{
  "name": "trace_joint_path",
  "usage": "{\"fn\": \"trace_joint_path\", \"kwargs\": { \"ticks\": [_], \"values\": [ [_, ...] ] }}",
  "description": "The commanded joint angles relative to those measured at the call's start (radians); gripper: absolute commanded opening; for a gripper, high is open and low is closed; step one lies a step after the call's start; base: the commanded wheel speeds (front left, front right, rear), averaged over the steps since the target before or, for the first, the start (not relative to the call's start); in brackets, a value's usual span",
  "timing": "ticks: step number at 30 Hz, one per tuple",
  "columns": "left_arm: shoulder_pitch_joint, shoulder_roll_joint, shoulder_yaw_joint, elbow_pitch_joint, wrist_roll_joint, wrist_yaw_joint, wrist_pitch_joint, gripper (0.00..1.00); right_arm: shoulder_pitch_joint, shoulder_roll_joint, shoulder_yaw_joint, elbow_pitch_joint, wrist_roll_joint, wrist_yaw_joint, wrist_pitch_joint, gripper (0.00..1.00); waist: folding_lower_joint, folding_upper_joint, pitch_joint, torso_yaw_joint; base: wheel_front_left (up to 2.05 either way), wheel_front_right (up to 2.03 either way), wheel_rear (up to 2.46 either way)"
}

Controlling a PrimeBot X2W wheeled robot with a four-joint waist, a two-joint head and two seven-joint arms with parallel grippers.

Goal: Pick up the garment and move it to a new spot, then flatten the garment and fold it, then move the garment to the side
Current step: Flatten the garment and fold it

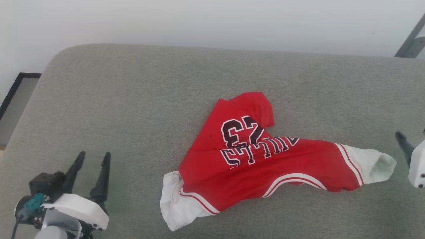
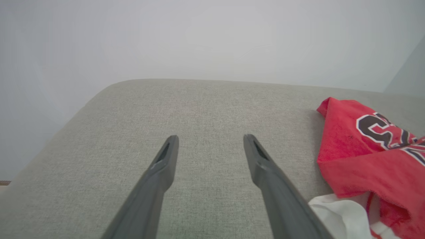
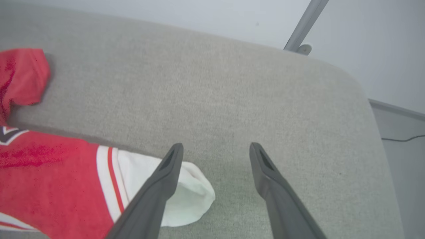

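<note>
Grey woven cushion (image 1: pixel 132 99), pale wall (image 1: pixel 199 20) behind — garment (image 1: pixel 259 159) crumpled on it; left claw (image 1: pixel 94 154) and right claw (image 3: pixel 215 146) wide, empty.

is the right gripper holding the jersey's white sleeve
No, the right gripper stands open over the grey cushion, the white sleeve lying loose beside it.

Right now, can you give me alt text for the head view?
A red jersey with white sleeves lies crumpled mid-frame on a grey cushioned surface, its number 23 upside down. The left gripper sits open at lower left, apart from it; the right gripper shows at the right edge.
</note>
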Motion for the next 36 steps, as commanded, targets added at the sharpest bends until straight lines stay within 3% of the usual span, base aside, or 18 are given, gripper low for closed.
{"fn": "trace_joint_path", "kwargs": {
  "ticks": [1,14,23,36],
  "values": [
    [0.012,0.004,-0.007,-0.004,-0.010,-0.004,0.010,1.00,0.005,0.013,-0.013,-0.018,-0.014,0.000,-0.028,1.00,0.0000,-0.0001,-0.002,-0.005,0.00,0.00,0.00],
    [0.047,0.032,-0.098,-0.101,-0.061,-0.006,0.173,1.00,-0.026,0.155,-0.160,-0.085,-0.185,0.000,-0.343,1.00,0.0000,-0.0001,0.002,-0.019,0.00,0.00,0.00],
    [0.037,0.042,-0.185,-0.151,-0.092,-0.006,0.251,1.00,-0.042,0.207,-0.165,-0.045,-0.236,0.000,-0.388,1.00,0.0000,-0.0001,0.002,-0.010,0.00,0.00,0.00],
    [-0.024,0.077,-0.294,-0.115,-0.125,-0.006,0.262,1.00,-0.061,0.213,-0.068,0.017,-0.219,0.000,-0.412,1.00,0.0000,-0.0001,0.001,-0.061,0.00,0.00,0.00]
  ]
}}
